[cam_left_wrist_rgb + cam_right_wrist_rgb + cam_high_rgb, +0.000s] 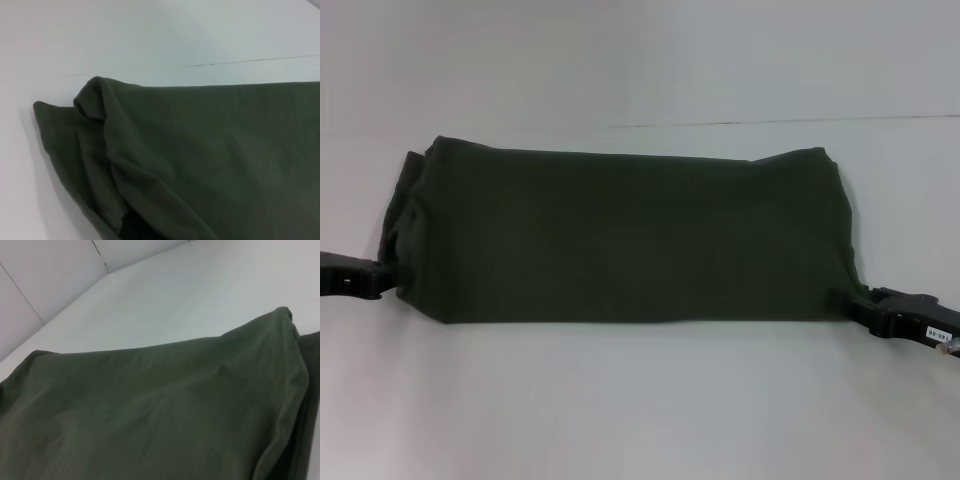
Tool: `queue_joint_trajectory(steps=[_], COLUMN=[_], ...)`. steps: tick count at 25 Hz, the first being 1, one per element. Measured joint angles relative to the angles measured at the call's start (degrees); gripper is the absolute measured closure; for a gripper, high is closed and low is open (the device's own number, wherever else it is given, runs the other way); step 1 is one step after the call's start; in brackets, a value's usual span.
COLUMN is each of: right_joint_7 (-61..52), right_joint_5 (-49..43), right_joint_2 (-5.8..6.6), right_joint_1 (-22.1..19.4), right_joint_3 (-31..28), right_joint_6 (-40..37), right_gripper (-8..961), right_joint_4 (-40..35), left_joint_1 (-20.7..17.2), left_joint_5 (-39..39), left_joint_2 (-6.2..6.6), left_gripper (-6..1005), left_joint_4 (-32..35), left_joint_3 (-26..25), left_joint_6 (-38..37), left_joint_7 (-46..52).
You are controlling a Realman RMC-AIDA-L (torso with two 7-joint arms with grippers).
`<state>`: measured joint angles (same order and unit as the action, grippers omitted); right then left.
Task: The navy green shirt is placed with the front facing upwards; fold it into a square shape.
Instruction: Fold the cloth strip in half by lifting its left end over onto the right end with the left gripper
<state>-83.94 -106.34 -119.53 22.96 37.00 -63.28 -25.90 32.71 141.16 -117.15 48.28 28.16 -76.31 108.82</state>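
Likely the shirt, its near corners by each hand (grip unclear), bunches if pulled unevenly.

White tabletop; faint seam, possibly panel joint.

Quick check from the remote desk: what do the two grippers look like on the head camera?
Both are black and blocky. The left gripper shows only dark, angular housing. The right gripper has a small white label with dark print on its body, too small to read, and thin wires at the frame's edge.
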Motion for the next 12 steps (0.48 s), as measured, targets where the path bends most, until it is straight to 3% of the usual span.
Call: queue_joint_trajectory(steps=[12], right_joint_7=[0.1], right_joint_5=[0.0], right_joint_2=[0.0], right_joint_1=[-0.2], right_joint_3=[-0.3], right_joint_6=[-0.3], right_gripper=[817], right_joint_4=[-0.5], left_joint_1=[-0.5], left_joint_5=[-0.3], left_joint_2=[0.09], left_gripper=[984], left_joint_4=[0.1], left_joint_3=[-0.3], left_joint_6=[-1.4], left_joint_7=[-2.8])
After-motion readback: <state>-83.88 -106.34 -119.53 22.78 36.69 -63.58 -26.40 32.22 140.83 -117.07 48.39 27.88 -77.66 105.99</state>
